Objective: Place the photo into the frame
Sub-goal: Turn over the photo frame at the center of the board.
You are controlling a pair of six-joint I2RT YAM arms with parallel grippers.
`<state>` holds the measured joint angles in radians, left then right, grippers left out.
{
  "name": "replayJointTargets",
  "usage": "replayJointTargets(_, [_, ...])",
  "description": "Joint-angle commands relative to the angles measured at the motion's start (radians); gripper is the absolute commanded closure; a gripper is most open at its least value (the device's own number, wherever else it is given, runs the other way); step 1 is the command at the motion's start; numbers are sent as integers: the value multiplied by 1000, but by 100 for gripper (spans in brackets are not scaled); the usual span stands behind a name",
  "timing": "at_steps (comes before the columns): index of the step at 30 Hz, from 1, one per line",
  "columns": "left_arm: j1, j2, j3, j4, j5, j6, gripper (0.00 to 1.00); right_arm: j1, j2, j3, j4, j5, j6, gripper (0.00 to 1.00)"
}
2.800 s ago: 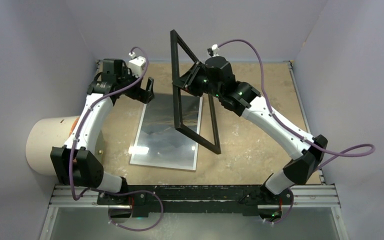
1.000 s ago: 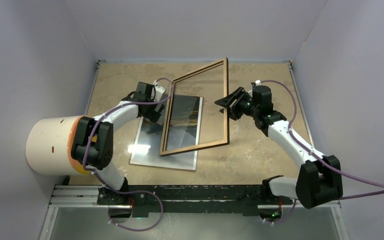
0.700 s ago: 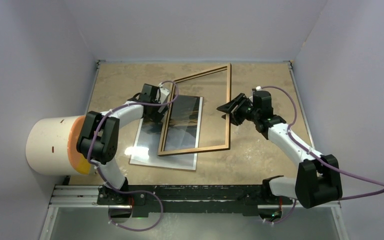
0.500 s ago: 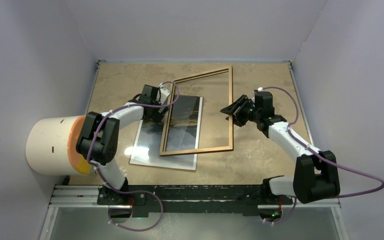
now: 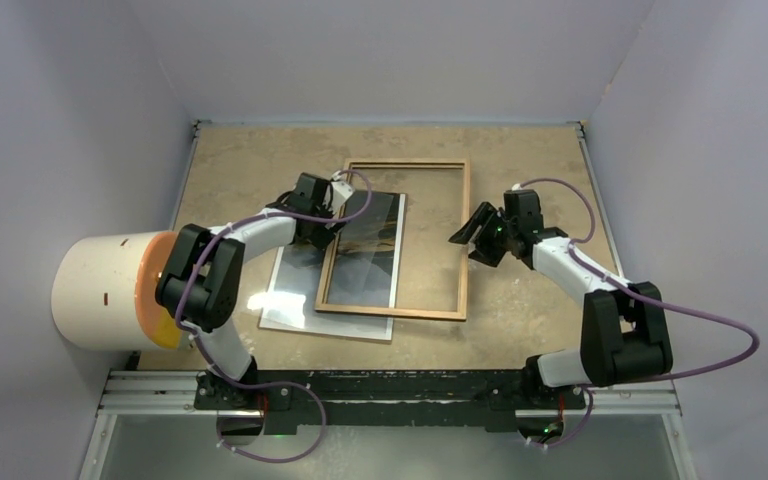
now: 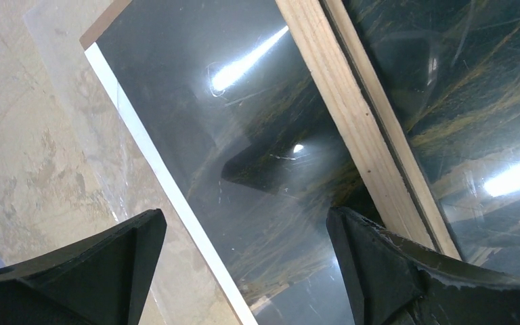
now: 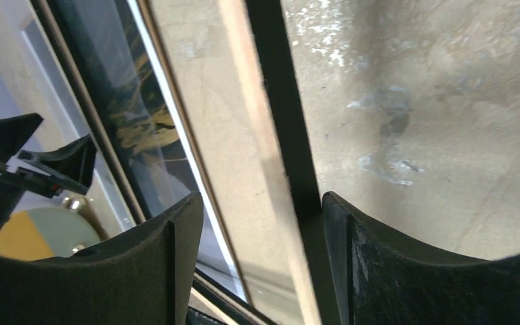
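1. The frame (image 5: pixel 410 162) lies flat on the tabletop (image 5: pixel 250 160) with its wood back up. Its left rail crosses the photo (image 5: pixel 295 290), which lies underneath and sticks out to the left.
2. My right jaws stand apart astride the frame's right rail, not clamped. My left jaws gape wide over the photo, just beside the left rail.
3. As I judge it, the photo must come out from under that rail and settle inside all four.
4. I should pinch only the white border, lift it low and level, and avoid creasing the gloss.

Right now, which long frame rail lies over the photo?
The left rail, beside the left gripper: it crosses the photo, while the right rail rests on bare table by the right gripper.
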<state>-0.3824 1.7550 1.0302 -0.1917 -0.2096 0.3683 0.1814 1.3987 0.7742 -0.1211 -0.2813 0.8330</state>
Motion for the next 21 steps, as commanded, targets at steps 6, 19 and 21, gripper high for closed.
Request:
replayJointTargets(6, [-61,-3,-4,-90,88,18,0,-36,-3,39,-71,96,-17,16])
replayJointTargets(19, [-224,132,198,-115,42,70,0,-42,-50,47,-158,130,15,15])
replayJointTargets(21, [-232,176,259,-134,54,65,0,-42,-44,52,-167,118,9,16])
